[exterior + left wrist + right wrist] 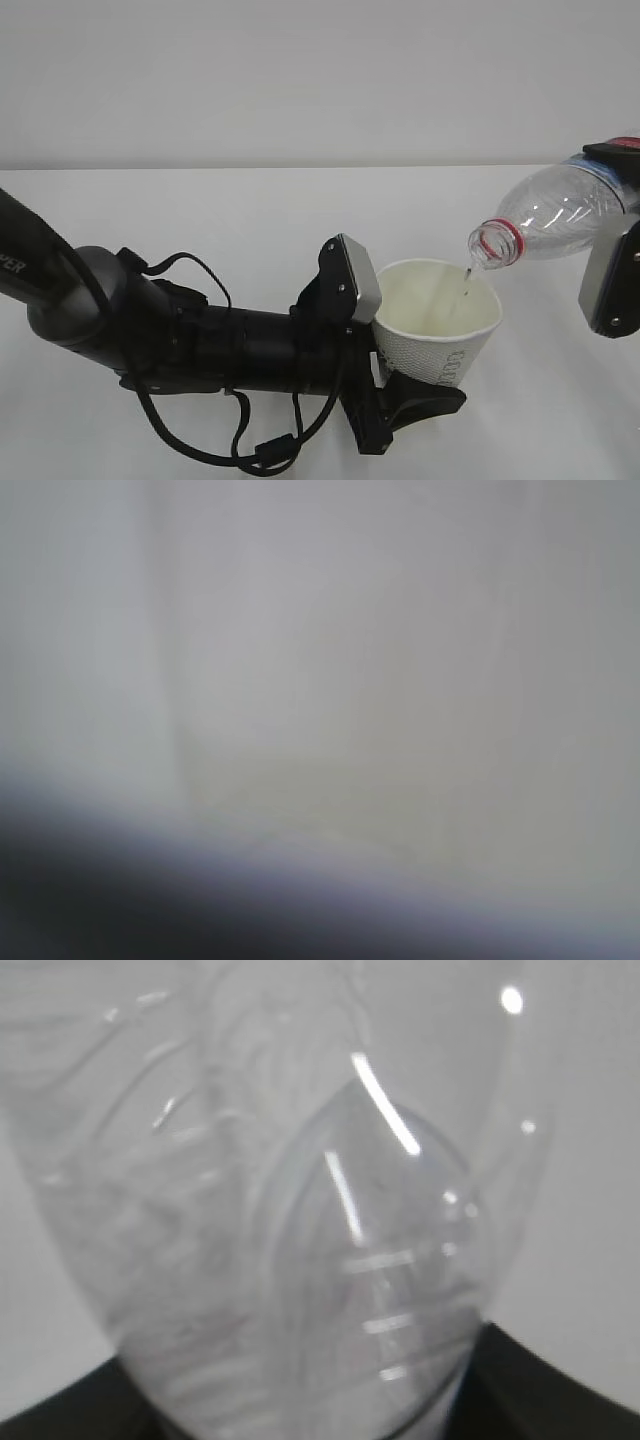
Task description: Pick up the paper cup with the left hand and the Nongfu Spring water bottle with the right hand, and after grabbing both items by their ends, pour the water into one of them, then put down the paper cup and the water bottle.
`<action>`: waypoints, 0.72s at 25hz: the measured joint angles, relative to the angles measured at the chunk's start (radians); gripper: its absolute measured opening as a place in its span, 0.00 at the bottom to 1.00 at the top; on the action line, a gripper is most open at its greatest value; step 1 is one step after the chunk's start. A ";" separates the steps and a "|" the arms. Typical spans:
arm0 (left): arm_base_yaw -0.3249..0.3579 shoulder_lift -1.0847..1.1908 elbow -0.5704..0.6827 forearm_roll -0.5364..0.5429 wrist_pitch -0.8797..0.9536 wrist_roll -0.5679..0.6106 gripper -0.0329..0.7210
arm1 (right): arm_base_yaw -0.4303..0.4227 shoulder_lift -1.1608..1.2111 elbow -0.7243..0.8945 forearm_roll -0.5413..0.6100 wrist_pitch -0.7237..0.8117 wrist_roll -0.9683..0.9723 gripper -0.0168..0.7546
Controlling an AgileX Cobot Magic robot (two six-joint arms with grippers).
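The white paper cup (440,320) is upright just above the table, and my left gripper (415,350) is shut on its lower half, one finger on each side. The clear Nongfu Spring water bottle (560,210) lies tilted at the right, its red-ringed mouth (495,245) over the cup's rim. My right gripper (612,215) is shut on the bottle's rear end at the frame edge. A thin stream of water (466,280) runs from the mouth into the cup. The cup's blurred white wall (350,680) fills the left wrist view. The ribbed bottle (300,1240) fills the right wrist view.
The white table (250,210) stretches behind both arms to a plain pale wall (300,70). My left arm (150,330) and its looping cables (230,440) lie low across the front left of the table.
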State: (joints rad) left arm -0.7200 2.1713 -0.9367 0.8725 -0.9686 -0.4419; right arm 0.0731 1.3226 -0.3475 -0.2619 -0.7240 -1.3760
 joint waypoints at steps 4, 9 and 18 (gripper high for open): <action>0.000 0.000 0.000 0.000 0.000 0.000 0.72 | 0.000 0.000 0.000 0.000 -0.002 -0.004 0.55; 0.000 0.000 0.000 0.000 0.000 0.000 0.72 | 0.000 0.000 0.000 0.000 -0.003 -0.008 0.55; 0.000 0.000 0.000 0.000 0.000 0.000 0.72 | 0.000 0.000 0.000 0.010 -0.003 -0.009 0.55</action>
State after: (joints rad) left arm -0.7200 2.1713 -0.9367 0.8729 -0.9686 -0.4419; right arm 0.0731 1.3226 -0.3475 -0.2523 -0.7268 -1.3847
